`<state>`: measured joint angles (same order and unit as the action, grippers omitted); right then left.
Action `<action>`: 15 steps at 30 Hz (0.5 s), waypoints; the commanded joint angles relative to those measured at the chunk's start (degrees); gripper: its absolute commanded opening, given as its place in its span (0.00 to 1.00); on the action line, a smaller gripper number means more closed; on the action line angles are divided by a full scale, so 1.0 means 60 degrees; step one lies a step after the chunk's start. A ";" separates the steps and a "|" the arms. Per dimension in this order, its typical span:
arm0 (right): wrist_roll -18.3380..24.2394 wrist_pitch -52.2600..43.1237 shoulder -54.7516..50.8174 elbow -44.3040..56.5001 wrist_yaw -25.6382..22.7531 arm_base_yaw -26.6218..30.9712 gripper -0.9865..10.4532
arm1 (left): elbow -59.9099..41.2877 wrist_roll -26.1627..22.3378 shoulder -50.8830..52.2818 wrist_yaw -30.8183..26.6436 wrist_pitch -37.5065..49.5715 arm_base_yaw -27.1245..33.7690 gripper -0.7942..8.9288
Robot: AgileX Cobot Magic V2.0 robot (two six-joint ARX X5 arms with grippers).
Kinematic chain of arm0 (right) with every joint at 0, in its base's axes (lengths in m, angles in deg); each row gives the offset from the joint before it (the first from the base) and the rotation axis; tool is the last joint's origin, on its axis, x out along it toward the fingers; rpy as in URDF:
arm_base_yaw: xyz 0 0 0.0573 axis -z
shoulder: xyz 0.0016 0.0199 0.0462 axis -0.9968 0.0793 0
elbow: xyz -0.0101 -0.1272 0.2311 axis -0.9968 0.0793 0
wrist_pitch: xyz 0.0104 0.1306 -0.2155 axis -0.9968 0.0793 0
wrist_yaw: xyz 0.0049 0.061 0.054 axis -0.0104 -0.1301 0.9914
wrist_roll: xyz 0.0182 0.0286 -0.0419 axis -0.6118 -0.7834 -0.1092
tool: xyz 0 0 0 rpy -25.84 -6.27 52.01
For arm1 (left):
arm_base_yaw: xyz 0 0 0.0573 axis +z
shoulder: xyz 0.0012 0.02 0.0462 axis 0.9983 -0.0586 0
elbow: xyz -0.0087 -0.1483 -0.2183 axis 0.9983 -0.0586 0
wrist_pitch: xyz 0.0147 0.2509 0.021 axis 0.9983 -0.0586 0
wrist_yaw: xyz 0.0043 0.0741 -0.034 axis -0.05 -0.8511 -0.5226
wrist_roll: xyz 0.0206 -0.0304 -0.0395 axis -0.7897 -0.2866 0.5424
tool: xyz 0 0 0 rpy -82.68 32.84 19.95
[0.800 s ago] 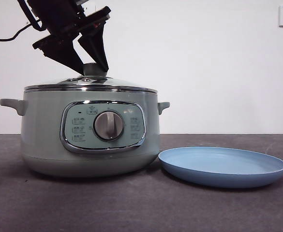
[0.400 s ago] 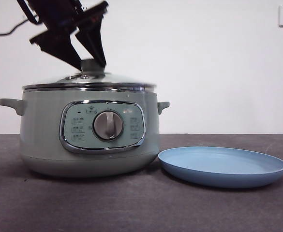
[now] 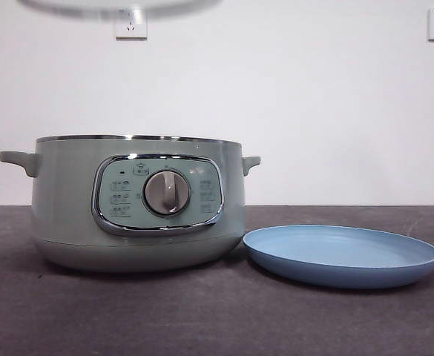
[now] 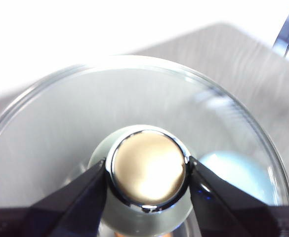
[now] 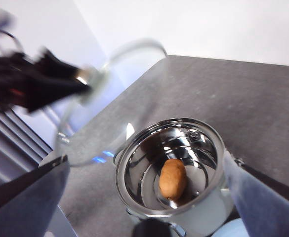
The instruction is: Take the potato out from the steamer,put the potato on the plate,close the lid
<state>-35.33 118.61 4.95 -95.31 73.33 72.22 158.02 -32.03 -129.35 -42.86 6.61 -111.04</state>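
Lid first: the round clear glass lid [image 4: 134, 143] with its chrome rim is off the pot. A second ago it sat on the rim with my left gripper [image 4: 147, 174] pinching the pale green, metal-topped knob [image 4: 147, 168]; now the front view shows only a blurred sliver of it at the top edge, high above the pot. My left jaws are closed tight on either side of that knob, and the whole lid hangs from them in the air, streaked with motion blur.

That leaves the large round sage-green electric steamer [image 3: 139, 200] open, its chrome rim bare, standing on the left of the dark table. From my right wrist camera I look down into the shiny steel bowl and see the lumpy orange-brown potato [image 5: 173, 178] lying alone on the bottom, nothing over it.

My right gripper [image 5: 144, 197] hangs above and clear of the pot, jaws spread wide, holding nothing.

The wide, shallow light-blue plate [image 3: 343, 256] sits just right of the steamer, nearly touching its base, nothing on it.

So I judge the opening step done. Next my right gripper should reach down for the potato, while my left keeps the lid well away.
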 commanded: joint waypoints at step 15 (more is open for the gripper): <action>0.1107 0.0947 0.5082 -0.3534 -0.3741 -0.4408 0.63 | 0.1399 -0.1661 0.2962 -0.3501 -0.1508 0.0022 0.07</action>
<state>-30.98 123.88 33.63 -115.34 52.17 46.27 165.69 -39.81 -112.96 -62.64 -4.91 -110.98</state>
